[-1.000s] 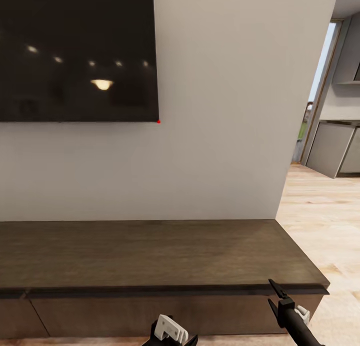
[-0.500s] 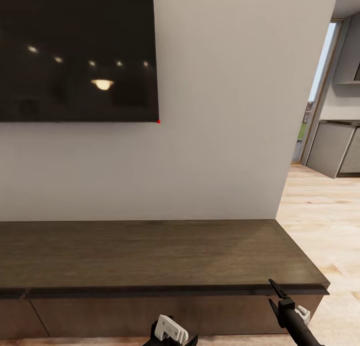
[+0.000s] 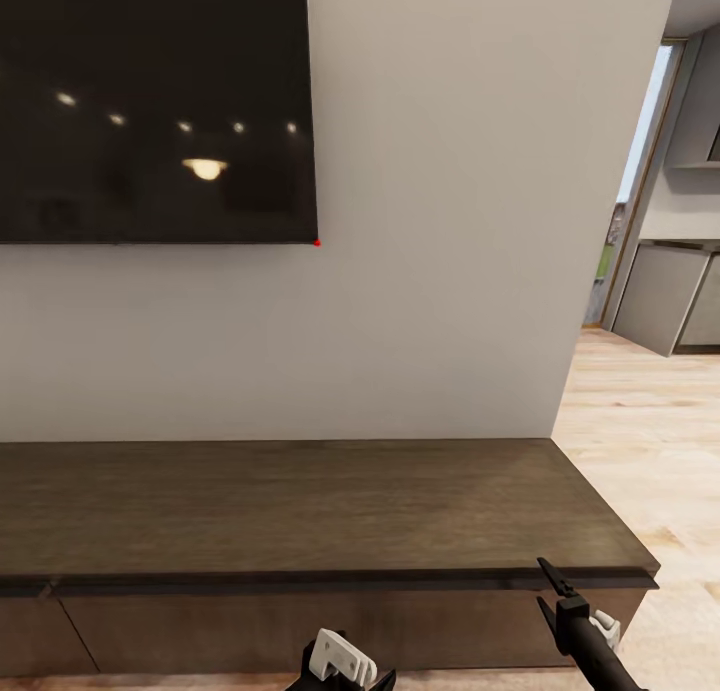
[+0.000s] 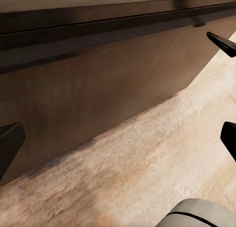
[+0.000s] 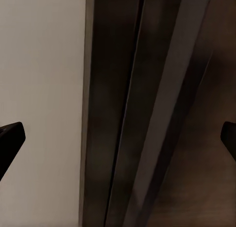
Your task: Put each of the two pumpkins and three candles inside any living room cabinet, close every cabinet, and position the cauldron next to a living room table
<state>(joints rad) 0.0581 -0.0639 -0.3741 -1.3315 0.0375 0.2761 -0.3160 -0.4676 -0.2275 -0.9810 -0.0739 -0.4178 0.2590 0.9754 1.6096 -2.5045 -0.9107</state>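
Head view is showing the cabinet stretching across the lower part of the scene, a long low dark-brown wood unit sitting against a pale wall, its flat top lying bare and its drawer fronts sitting flush under the top's dark front edge. Above the unit's left part a large dark screen is hanging on the wall, reflecting a row of small ceiling lights. To the right of the wall's corner a light wood floor is running back toward a doorway and grey kitchen units. The left gripper is poking up at the bottom edge of this view, just in front of the drawer fronts near the middle of the unit; its white housing is showing here, and a black fingertip beside it. From the left wrist view its dark fingertips are standing wide apart at the picture's two sides, holding nothing, facing a drawer front and the floor at its foot; the other arm's black finger is also showing in that picture. The right gripper is hovering by the cabinet's right end, close to the front edge of the top, its thin black fingers pointing upward. From the right wrist view its fingertips are likewise spread wide with nothing between them, looking along the cabinet's dark edge against the pale wall.
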